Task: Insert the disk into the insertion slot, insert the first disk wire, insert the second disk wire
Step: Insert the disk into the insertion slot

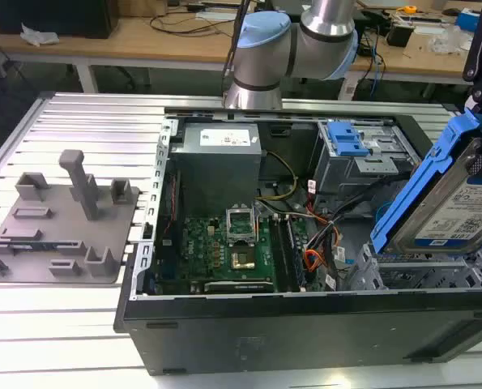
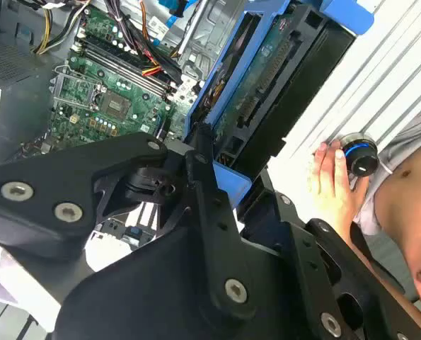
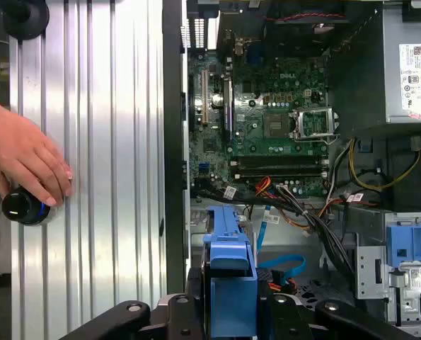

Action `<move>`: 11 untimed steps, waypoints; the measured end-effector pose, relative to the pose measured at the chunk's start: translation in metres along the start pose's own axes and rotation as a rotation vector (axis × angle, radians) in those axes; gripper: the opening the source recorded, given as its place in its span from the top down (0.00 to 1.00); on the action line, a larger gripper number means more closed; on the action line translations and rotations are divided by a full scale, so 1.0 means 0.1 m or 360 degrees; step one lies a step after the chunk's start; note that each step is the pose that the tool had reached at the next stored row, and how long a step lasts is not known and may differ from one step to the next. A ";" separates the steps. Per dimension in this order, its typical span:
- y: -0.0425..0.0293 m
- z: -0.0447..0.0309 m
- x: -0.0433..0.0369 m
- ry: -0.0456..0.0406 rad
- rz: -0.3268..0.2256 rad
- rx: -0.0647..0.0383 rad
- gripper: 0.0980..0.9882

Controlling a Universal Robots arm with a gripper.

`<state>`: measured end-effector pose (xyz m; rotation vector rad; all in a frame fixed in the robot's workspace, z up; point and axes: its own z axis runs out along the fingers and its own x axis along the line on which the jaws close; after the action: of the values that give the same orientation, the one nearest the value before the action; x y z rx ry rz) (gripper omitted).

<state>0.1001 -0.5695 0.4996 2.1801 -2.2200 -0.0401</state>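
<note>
Gripper (image 3: pixel 231 303) clamped on disk (image 1: pixel 459 207); disk tilted, 3 o'clock in exterior view, over insertion slot (image 1: pixel 423 273), not seated. Second disk wire (image 3: pixel 284 265) loops inside case (image 1: pixel 305 332).

The disk (image 1: pixel 455 212) – a silver drive with a white label, framed in a bright blue carrier – stands steeply tilted, its lower end just above the insertion slot (image 1: pixel 411 271), a low grey perforated cage in the case's corner at the exterior view's right. The first disk wire (image 1: pixel 310 260), thin red-orange strands, lies between motherboard and cage; the second disk wire (image 3: pixel 284 266) – thin, bright blue – loops close beside the carrier.
</note>
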 end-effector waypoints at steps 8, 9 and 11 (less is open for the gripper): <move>0.000 0.000 0.000 0.0000 0.0000 0.0000 0.70; 0.000 0.000 0.000 0.0000 0.0000 0.0000 0.70; 0.000 0.000 0.000 0.0000 0.0000 0.0000 0.70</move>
<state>0.1001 -0.5695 0.4996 2.1800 -2.2200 -0.0400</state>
